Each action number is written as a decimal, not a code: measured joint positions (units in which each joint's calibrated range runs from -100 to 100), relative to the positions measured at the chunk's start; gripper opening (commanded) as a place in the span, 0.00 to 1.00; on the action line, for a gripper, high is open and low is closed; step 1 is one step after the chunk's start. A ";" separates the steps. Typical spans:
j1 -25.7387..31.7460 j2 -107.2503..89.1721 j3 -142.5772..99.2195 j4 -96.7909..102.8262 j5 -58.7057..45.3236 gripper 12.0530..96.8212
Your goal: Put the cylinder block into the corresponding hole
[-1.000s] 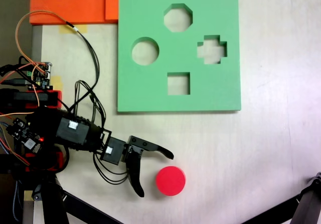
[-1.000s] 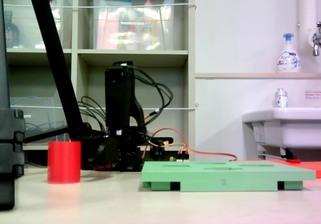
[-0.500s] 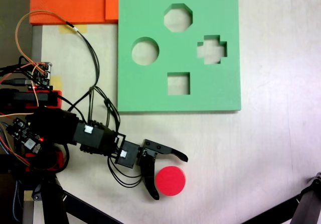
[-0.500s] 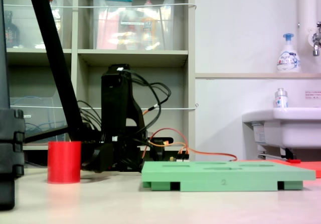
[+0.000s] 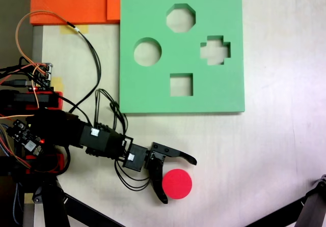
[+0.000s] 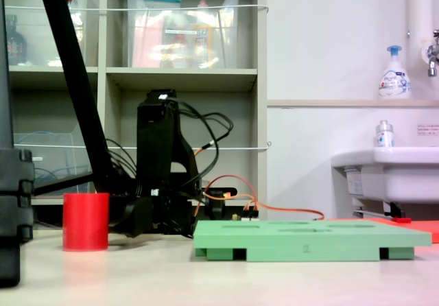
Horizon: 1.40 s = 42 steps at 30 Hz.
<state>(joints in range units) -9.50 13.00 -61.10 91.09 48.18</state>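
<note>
Now you are working over a pale table (image 5: 285, 150), with the green board (image 5: 153, 92) lying flat at the far side in the top-down fixed view. From the low side-on fixed view the board (image 6: 309, 241) is sitting as a thick slab on the tabletop. You are aiming for the round hole (image 5: 147, 52) near its left side as that top-down view shows it; the octagonal, cross-shaped and square cut-outs are not yours.

Arm: you are reaching in from the left edge of the top-down view, low over the table. The gripper (image 5: 179, 182) is spread wide, holding nothing; one jaw is passing above the block as the view shows it, the other is lying along its left side, touching it or just beside it.

Block: the red cylinder (image 5: 177, 183) is standing upright on the table, well apart from the board and nearer the bottom edge of the top-down view. From the side the cylinder (image 6: 86, 221) is showing as short and plain, with straight walls and a flat top.

Handling, as a judgement: it is looking like foam, so you are likely dealing with something light, slightly soft and not slippery. You are best taking it across the curved wall, mid-height, squeezing gently so it is not deforming or tipping.
</note>
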 measured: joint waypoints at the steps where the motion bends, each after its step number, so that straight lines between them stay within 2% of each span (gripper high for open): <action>1: 0.00 0.14 0.00 0.00 0.00 0.59; 7: 0.39 1.78 0.10 0.49 0.00 0.45; 13: 0.78 3.69 -0.78 1.86 0.05 0.42; 15: 0.78 3.69 -0.78 1.86 0.05 0.44; 18: 0.78 3.69 -0.78 1.86 0.05 0.58; 20: 0.83 3.69 -0.78 1.86 0.05 0.63; 33: 0.78 12.59 11.95 1.86 1.37 0.63; 35: 0.83 13.00 12.93 1.86 1.37 0.60; 39: 0.88 13.00 13.03 1.86 1.37 0.36; 42: 0.88 13.00 11.27 2.15 1.42 0.32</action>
<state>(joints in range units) -8.62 25.99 -49.83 93.25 49.60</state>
